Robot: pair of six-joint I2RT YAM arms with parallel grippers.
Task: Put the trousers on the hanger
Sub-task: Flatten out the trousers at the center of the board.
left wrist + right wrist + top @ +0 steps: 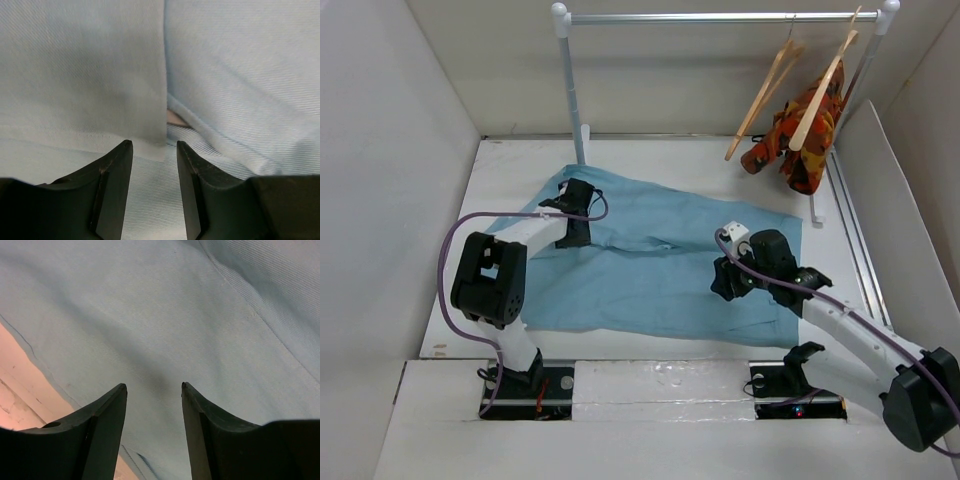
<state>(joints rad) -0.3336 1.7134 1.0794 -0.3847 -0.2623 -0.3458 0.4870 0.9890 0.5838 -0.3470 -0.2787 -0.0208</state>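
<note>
In the top view, each wrist is covering its own fingertips. The left hand [154, 146] and right hand [154, 386] are showing their parted tips only up close. The trousers [660, 260] are running past every edge of the left wrist view. At 1 o'clock from the left tips, a pinkish patch [175, 119] is peeking from under a fold, too small to identify. The hanger [760, 100] is meeting the rail [720, 17] with a hook too small to see. The right arm [920, 400] is running off the frame at 4 o'clock.
</note>
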